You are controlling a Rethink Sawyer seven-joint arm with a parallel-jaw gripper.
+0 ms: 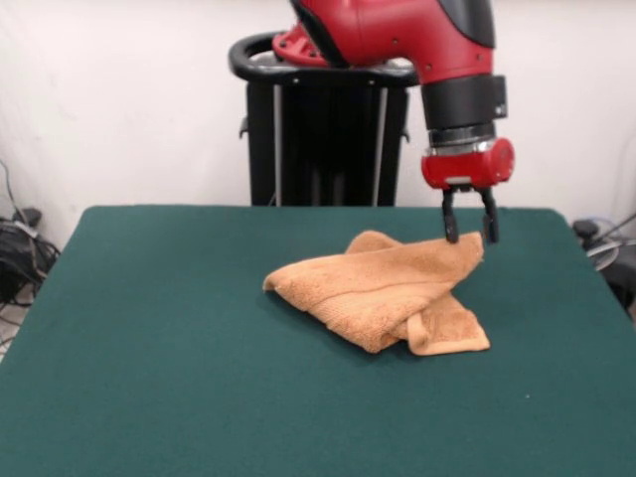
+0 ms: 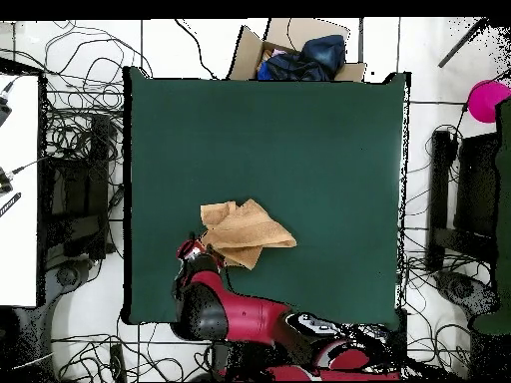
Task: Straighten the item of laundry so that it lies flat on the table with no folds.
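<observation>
Hovering at the crumpled towel's far corner, fingers apart (nothing gripped yet), the gripper should next pinch that corner and pull outward.

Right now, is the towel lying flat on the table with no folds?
No. In the front view the towel is bunched in overlapping layers on the table, one corner raised at the gripper.

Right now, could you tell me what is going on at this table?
The Sawyer arm's gripper is down at the far corner of an orange-tan terry towel, its fingers straddling the raised edge there. Whether it is pinching the cloth I cannot tell. The towel lies crumpled and folded over itself near the middle of the dark green table, so it is not yet flat. In the overhead view the arm covers one side of the towel.
</observation>
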